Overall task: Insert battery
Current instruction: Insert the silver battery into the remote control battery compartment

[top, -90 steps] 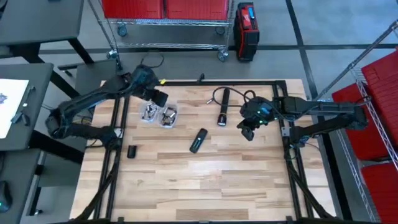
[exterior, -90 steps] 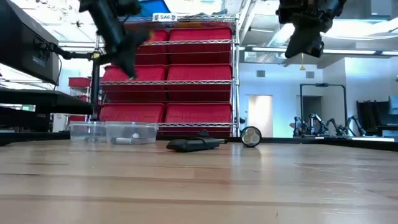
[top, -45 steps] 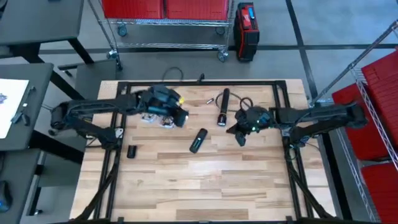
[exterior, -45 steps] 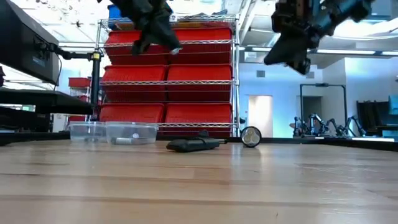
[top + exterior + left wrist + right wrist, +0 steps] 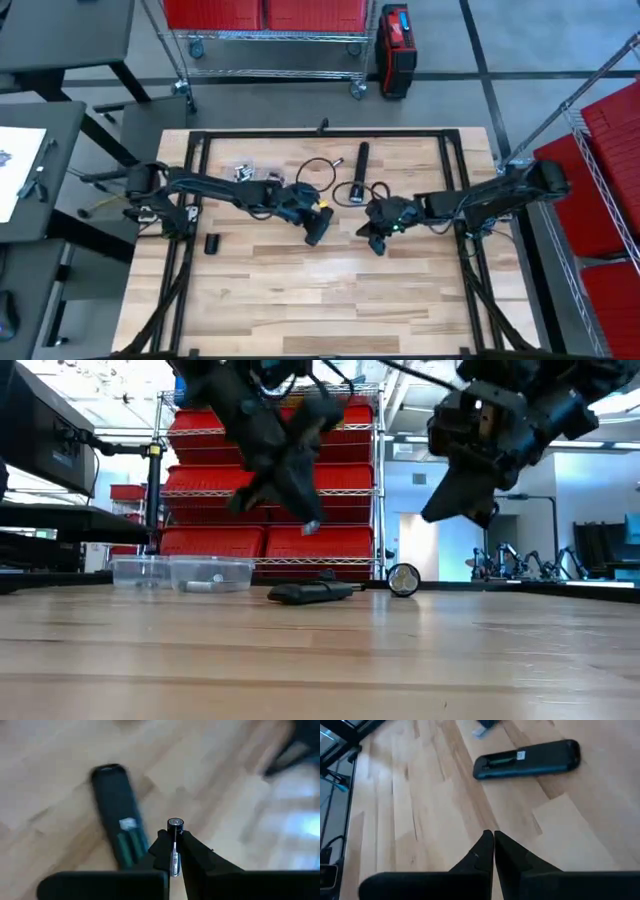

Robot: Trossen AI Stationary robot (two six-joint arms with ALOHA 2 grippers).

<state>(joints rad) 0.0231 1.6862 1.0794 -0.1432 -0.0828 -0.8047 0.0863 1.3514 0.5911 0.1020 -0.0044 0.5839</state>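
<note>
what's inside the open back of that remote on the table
The remote lies with its battery bay open and uncovered. A green strip and a small white label show inside it. No battery is visible there. The left gripper hovers above, holding one battery.

No text can be read with confidence. A white sign (image 5: 262,387) on the top rail of the wire shelving rack (image 5: 330,480) carries dark characters, now hidden by an arm.
</note>
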